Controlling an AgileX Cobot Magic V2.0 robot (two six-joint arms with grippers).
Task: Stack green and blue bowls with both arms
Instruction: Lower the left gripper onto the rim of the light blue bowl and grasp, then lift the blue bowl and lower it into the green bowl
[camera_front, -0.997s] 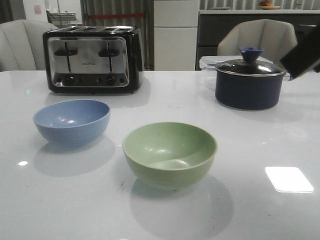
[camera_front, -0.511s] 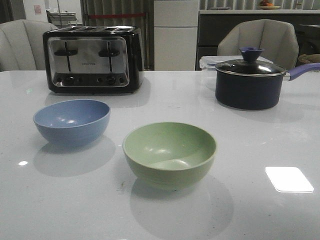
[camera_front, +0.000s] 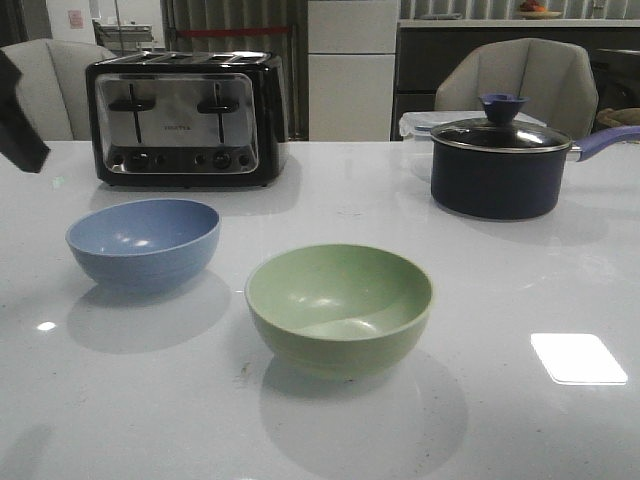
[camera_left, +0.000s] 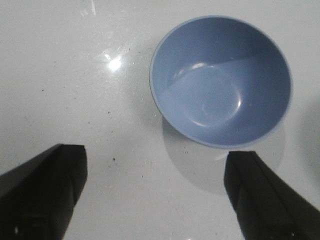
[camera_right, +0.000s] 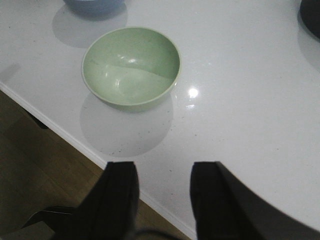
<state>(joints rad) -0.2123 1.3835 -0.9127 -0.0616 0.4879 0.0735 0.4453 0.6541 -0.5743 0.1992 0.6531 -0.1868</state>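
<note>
Both bowls are seen standing upright and apart on the white surface (camera_front: 520, 270), nothing stacked yet: the blue bowl (camera_front: 143, 241) sits toward the left in front of the toaster (camera_front: 186, 118), the green bowl (camera_front: 339, 306) nearer the front and centre, with the lidded saucepan (camera_front: 498, 165) well off to the right rear. In the left wrist view the left end effector (camera_left: 155, 192) is spread wide and empty, the blue bowl framed just ahead of its fingers (camera_left: 42, 192), slightly off toward one side. In the right wrist view the right end effector (camera_right: 161, 197) is parted more narrowly, also empty, held back over the surface edge with the green bowl some way ahead. The step in hand is judged to be the approach for a grasp. It would be done well if each end effector were centred on one wall of its bowl, one finger lowered inside the rim and one outside, and closed gently so the bowl is not tipped or skated across the glossy surface. The right opening looks ample for a rim pinch, not for spanning the bowl.
</note>
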